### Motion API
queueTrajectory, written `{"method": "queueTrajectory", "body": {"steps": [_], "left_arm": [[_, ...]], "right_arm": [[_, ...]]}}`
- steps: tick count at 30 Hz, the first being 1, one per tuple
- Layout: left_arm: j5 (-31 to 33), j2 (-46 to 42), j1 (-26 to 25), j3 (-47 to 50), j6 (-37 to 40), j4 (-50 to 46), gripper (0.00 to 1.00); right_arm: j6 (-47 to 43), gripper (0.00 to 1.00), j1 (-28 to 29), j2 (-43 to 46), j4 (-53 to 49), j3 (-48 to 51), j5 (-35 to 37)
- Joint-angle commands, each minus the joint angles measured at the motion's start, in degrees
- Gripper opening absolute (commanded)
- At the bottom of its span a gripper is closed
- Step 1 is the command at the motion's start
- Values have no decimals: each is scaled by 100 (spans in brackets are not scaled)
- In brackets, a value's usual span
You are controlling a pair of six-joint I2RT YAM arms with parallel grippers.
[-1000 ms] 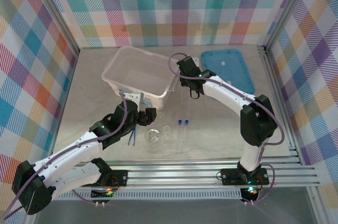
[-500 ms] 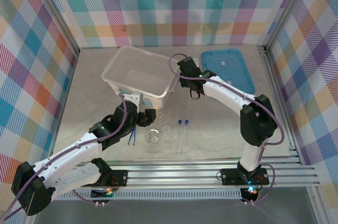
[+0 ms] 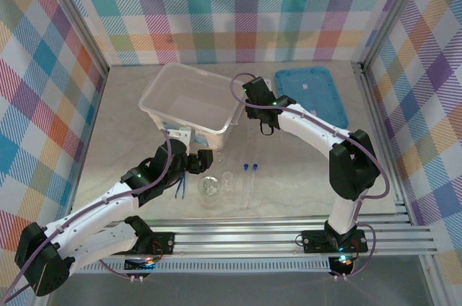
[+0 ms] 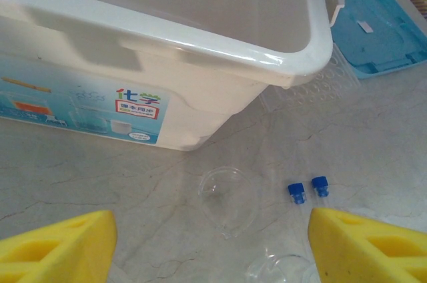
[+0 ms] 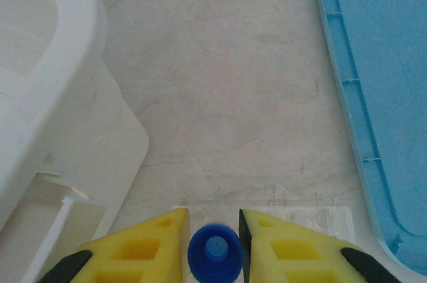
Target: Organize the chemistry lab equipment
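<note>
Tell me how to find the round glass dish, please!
Look at the big clear plastic box in the middle of the table. On its near side lie a few small things. The round glass dish is the widest clear one, left of the tiny cup and the blue-capped tubes.

Bright, even light falls from overhead, and shadows lie soft on the table (image 3: 303, 176). Glare streaks the box rim (image 4: 267, 57). Close to my right wrist camera, the blue-capped tube (image 5: 213, 254) and my right fingers (image 5: 140, 243) blur.
</note>
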State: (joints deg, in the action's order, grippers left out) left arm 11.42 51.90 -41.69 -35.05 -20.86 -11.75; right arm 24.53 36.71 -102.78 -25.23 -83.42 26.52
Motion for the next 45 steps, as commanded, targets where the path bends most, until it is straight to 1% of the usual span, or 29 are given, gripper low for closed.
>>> {"method": "queueTrajectory", "body": {"steps": [1,11,13,16,20,24,28,34,39,45], "left_arm": [[-74,20,69,-52,15,98,75],[-179,20,48,-166,267,44,74],[-220,37,22,-238,359,-7,73],[-278,80,-110,-347,563,-17,72],[-282,127,-410,-430,809,73,72],[-224,236,-686,-489,856,185,72],[-116,440,-898,-536,948,247,72],[-73,654,-1096,-625,1062,240,72],[-327,766,-1139,-648,1172,241,72],[-596,811,-1139,-617,1179,211,73]], "right_arm": [[-118,29,-23,471,-130,-219,67],[115,36,45,1340,-660,-54,9],[196,40,91,1547,-803,37,-15],[324,44,164,1800,-996,169,-98],[525,48,297,2117,-1264,378,-253],[754,49,453,2429,-1441,685,-329],[994,49,575,2601,-1519,1017,-496],[1346,48,732,2612,-1593,1533,-672],[1661,41,728,2511,-1449,1981,-1059],[1944,38,732,2071,-1249,2232,-1615]]}}
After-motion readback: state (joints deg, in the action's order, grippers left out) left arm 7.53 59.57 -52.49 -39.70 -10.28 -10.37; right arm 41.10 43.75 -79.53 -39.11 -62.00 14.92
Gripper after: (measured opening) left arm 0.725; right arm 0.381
